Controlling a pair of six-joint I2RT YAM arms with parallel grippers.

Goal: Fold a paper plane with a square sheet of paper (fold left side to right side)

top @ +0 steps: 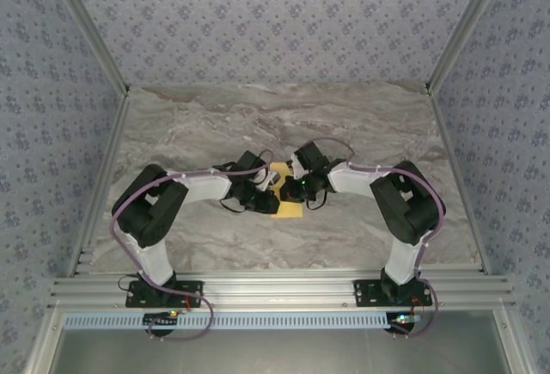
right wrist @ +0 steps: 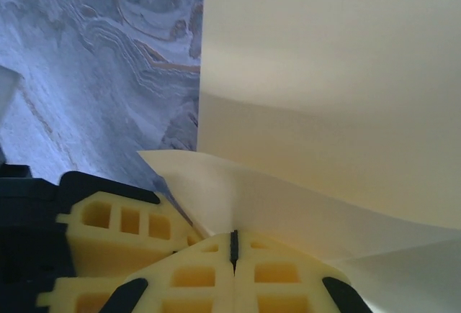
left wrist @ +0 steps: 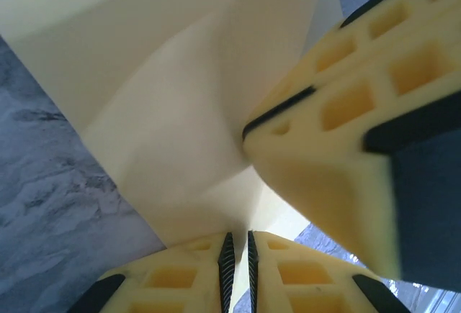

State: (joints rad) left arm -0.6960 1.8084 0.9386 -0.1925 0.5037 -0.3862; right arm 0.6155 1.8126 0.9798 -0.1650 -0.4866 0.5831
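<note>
— Well, where is the square sheet of paper?
— Around the middle of the tabletop, about midway between its left and right edges and well clear of every corner. Both arms reach in over it, so from above just bits of yellow-orange peek out.
— And the left gripper?
— It is narrowed to a thin slit, with the paper under its tips. From its wrist camera the sheet slopes up and away, with creases across it.
— The right gripper?
— Its tips are pressed fully together, pinching a lifted flap of the same sheet. That flap curls up off the marble.
— Are the two claws apart?
— They are near each other, both on the paper.
— Is the sheet flat, then?
— No, part of it is raised. How much lies on the tabletop I cannot tell.
</note>
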